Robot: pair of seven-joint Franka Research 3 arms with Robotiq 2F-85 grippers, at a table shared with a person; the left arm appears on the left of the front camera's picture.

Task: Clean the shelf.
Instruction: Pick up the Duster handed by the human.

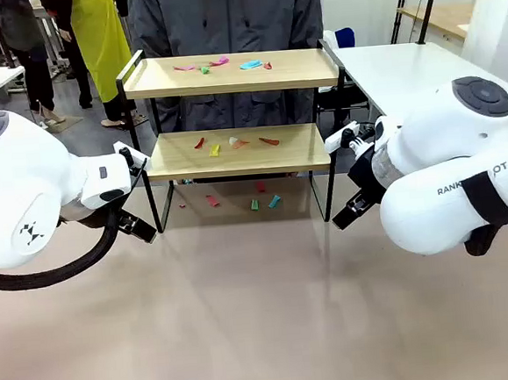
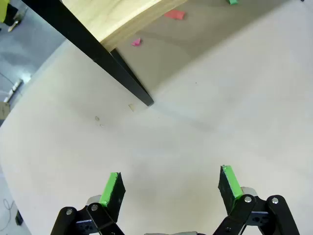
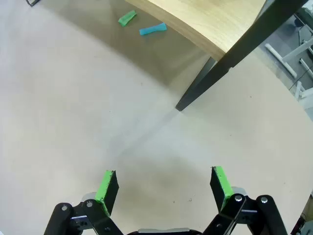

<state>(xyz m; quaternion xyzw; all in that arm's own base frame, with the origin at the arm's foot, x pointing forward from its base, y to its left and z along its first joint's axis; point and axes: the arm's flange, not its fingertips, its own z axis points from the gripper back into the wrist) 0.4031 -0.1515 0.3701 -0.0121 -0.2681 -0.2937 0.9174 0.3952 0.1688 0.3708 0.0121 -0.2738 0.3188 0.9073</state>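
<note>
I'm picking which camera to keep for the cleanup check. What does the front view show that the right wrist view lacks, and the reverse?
Front view: the whole shelf, coloured scraps on its top board and lower board, a person standing behind it. Right wrist view: the right gripper open over bare table, green pads apart. Both: the shelf's front right leg, plus the green scrap and blue scrap on the table under it.
</note>
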